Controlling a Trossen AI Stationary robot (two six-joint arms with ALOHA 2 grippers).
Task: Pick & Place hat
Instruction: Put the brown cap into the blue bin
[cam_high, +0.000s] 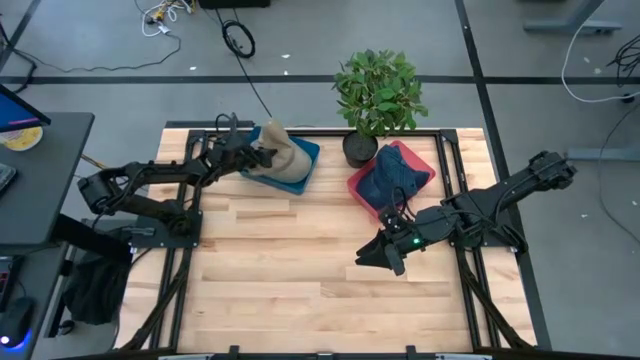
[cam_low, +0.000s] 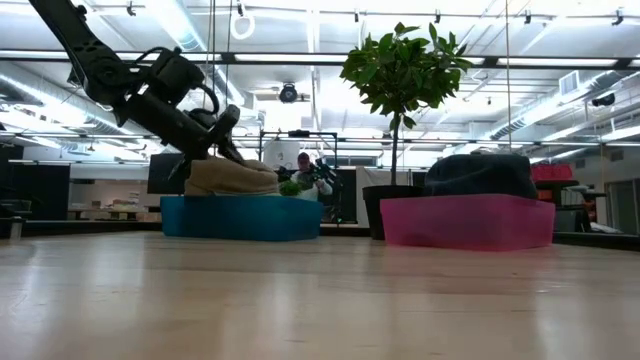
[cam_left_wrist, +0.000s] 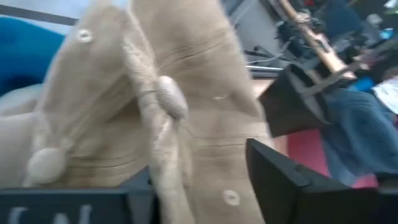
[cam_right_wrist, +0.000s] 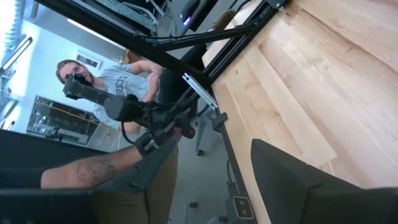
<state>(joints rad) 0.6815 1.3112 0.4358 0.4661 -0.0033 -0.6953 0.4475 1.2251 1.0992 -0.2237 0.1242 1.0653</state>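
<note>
A tan cloth hat (cam_high: 283, 160) (cam_low: 232, 177) lies in a blue tray (cam_high: 308, 155) (cam_low: 240, 218) at the table's far left. Part of it is bunched up into a raised fold (cam_left_wrist: 186, 93). My left gripper (cam_high: 262, 155) (cam_low: 235, 150) (cam_left_wrist: 199, 193) is open and slants down onto the hat from the left, one finger on each side of that fold. My right gripper (cam_high: 378, 260) is open and empty, low over the bare table right of centre. A dark blue hat (cam_high: 390, 180) (cam_low: 480, 172) sits in a pink tray (cam_high: 420, 160) (cam_low: 465, 222). My left gripper has the tan hat's raised fold (cam_left_wrist: 168, 155) between its open fingers (cam_left_wrist: 292, 180), slanting down from the table's left. I cannot tell whether the fingers touch the cloth. The hat rests in the blue tray.
A potted plant (cam_high: 378, 90) (cam_low: 400, 70) stands at the far edge between the two trays. The near half of the wooden table (cam_high: 300, 280) holds nothing but my right arm. A person (cam_right_wrist: 118, 81) (cam_low: 305, 165) stands beyond the table.
</note>
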